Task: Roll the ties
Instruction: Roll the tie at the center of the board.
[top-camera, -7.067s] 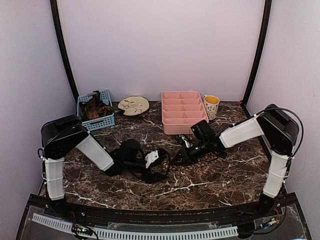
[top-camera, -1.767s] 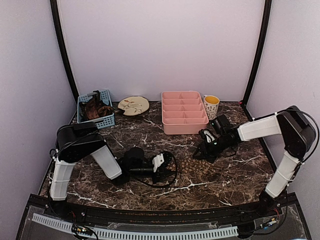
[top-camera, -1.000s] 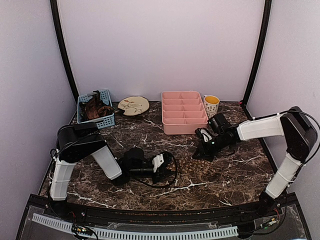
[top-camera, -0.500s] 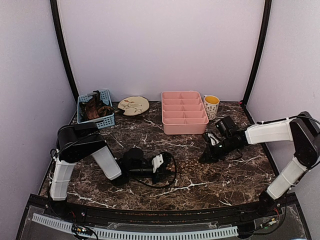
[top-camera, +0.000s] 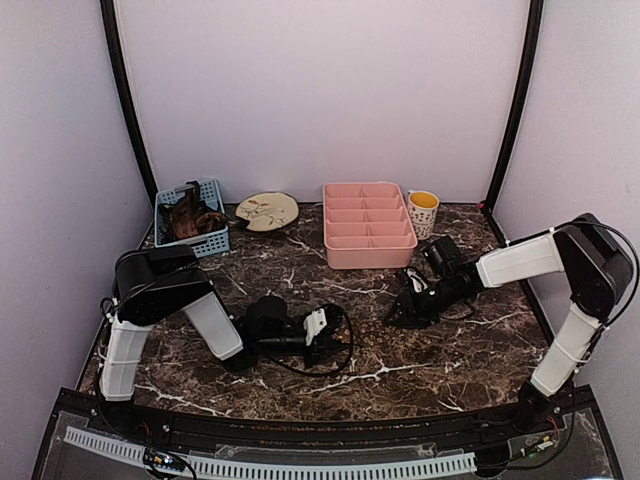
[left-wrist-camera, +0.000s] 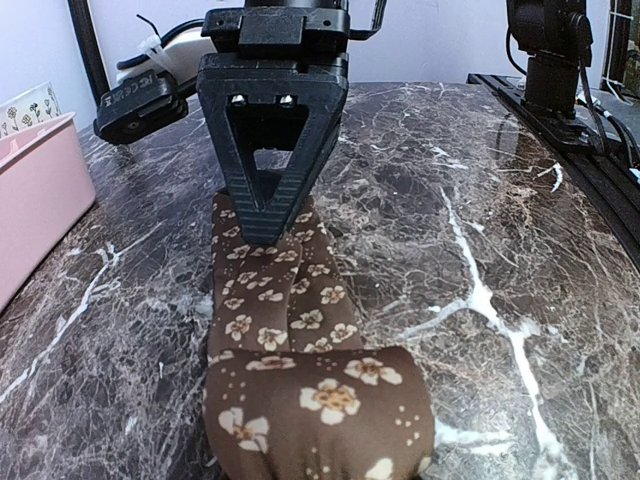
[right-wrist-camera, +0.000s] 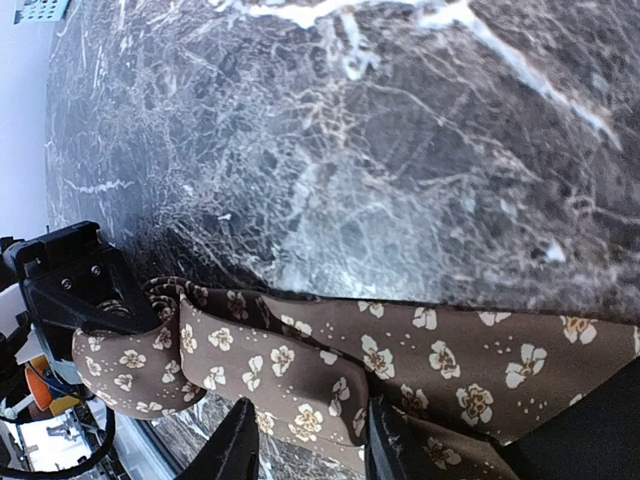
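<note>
two jaws on my right gripper (right-wrist-camera: 310, 425) stand partly apart, tips pressed on the tie (left-wrist-camera: 275, 300) and clamping nothing; i judge that pins the strip flat. my left gripper (top-camera: 320, 326) is closed narrowly on the rolled end, anchoring it between the arms. its own fingers fall outside its view, the tie's far end is cut off, and from above the fabric vanishes into the marble table (top-camera: 450, 350).

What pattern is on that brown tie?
Small cream flowers and tiny dots cover the tie; the left wrist view shows it best.
</note>
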